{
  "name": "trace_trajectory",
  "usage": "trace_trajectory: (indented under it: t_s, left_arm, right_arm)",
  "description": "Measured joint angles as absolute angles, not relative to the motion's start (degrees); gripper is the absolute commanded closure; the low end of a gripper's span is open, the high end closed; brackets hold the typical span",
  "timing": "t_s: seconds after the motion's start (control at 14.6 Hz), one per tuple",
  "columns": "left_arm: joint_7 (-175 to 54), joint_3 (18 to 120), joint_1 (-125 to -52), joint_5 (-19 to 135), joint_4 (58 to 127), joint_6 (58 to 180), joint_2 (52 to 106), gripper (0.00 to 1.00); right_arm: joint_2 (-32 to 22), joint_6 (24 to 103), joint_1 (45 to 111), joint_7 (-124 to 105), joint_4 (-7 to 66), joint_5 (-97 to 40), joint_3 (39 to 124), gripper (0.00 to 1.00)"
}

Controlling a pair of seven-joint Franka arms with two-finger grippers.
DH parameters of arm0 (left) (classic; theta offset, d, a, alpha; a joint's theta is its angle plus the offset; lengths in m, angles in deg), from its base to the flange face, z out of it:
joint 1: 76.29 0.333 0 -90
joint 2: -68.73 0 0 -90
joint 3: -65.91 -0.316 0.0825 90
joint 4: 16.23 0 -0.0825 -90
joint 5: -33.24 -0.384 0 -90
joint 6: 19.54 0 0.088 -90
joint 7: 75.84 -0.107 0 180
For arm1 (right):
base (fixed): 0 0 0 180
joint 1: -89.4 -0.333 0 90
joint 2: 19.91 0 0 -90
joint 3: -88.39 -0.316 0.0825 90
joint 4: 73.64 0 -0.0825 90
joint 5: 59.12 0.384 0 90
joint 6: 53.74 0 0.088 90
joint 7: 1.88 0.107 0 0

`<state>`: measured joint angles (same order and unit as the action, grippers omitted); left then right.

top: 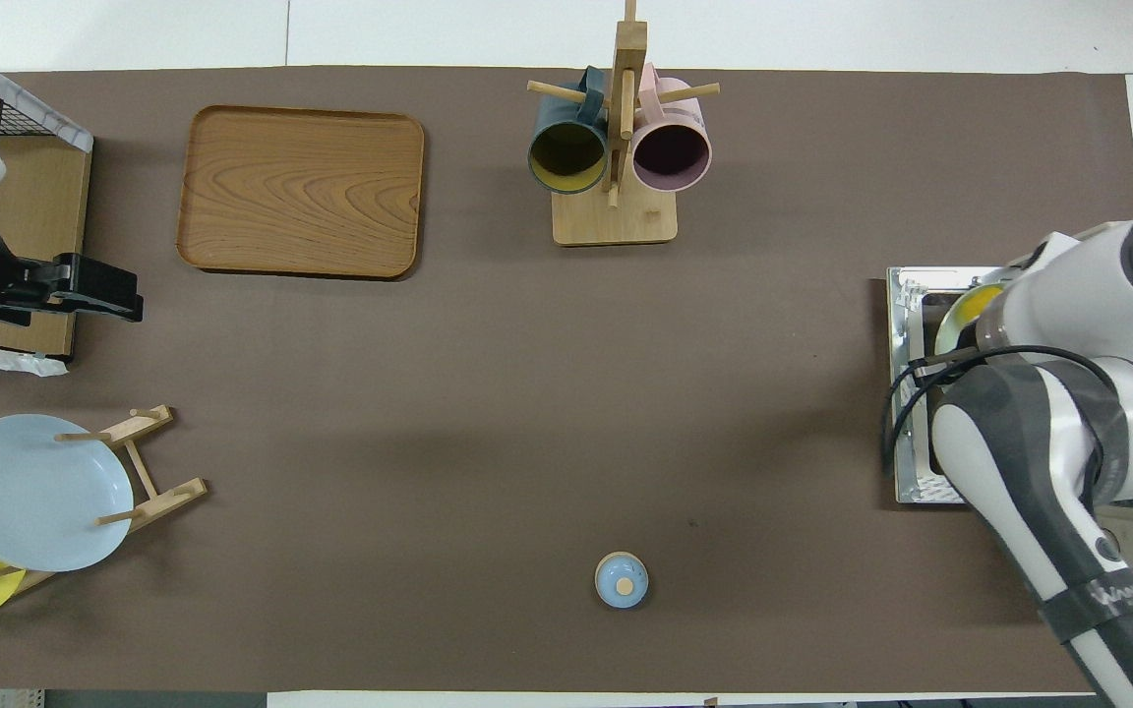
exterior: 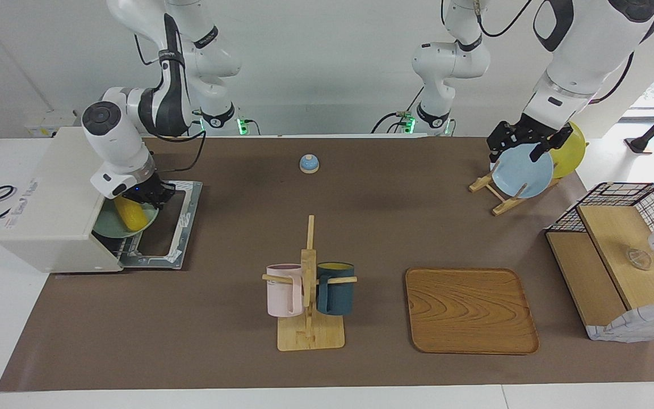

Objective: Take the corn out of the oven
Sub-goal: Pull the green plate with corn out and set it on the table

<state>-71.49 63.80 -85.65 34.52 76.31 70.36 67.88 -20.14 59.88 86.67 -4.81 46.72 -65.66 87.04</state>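
The boxy off-white toaster oven (exterior: 49, 210) stands at the table edge at the right arm's end, its dark glass door (exterior: 165, 224) dropped flat. At its mouth, the right gripper (exterior: 141, 200) has its fingers clamped on the rim of a round pale green plate, with the smooth, tapered bright yellow corn cob (exterior: 129, 213) on it. The left gripper (exterior: 523, 145) waits, fingers wide, near the round glossy blue plate (exterior: 523, 171) in a wooden rack.

Smooth glossy plastic corn (exterior: 129, 213), off-white matt oven (exterior: 49, 210) with metal door frame, grained wooden tray (exterior: 470, 310), matt brown table cover (exterior: 395, 227)
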Motion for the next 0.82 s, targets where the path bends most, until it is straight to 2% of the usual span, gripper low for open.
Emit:
trace_trajectory:
  t_s: [0.21,0.41,0.62,0.82]
  left_arm:
    - [-71.49,63.80,-85.65,34.52,76.31,70.36,67.88,0.00]
    - [-71.49,63.80,-85.65,34.52,76.31,70.36,67.88,0.00]
    - [-71.49,63.80,-85.65,34.52,76.31,70.36,67.88,0.00]
    - [-71.49,63.80,-85.65,34.52,76.31,70.36,67.88,0.00]
  right_arm:
    - [-17.38,57.81,73.82,9.33,41.42,-67.28,86.65,1.00]
    - [-10.99,55.96,63.07,25.24,35.23,-67.92,86.46,1.00]
    - [-1.59,54.31,56.80,36.62,25.51,-67.91,86.47,1.00]
    - [4.89,59.23,53.21,45.39,21.86,-66.84,86.39,1.00]
